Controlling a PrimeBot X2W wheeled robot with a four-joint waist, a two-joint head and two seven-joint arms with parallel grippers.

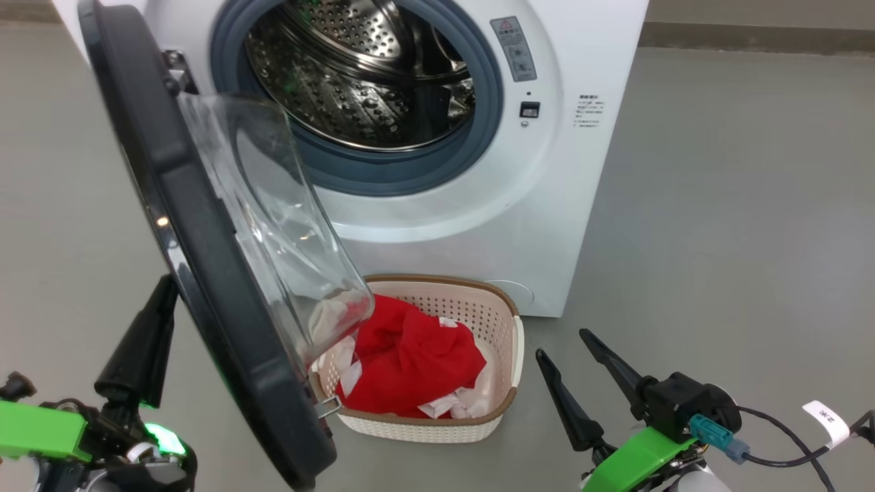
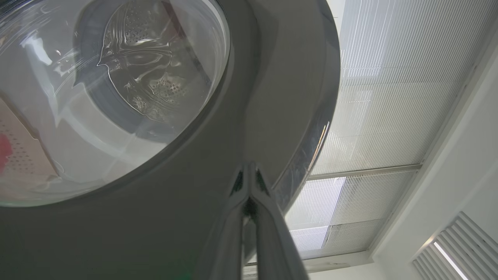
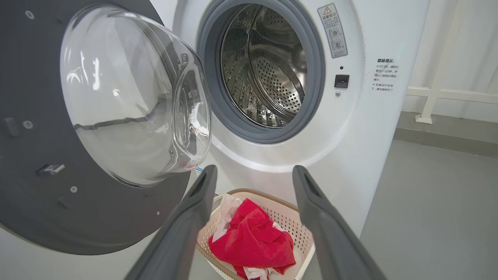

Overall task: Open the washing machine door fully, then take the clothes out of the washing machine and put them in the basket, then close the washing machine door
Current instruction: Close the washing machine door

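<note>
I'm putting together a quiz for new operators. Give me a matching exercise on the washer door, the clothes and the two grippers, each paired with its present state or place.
Things:
1. washing machine door
2. clothes
3. left gripper
4. right gripper

States or places:
A. lying in the basket
B. fingers spread, holding nothing
C. swung open
D. fingers shut, by the door's outer face

Pairs: 1-C; 2-A; 3-D; 4-B
</note>
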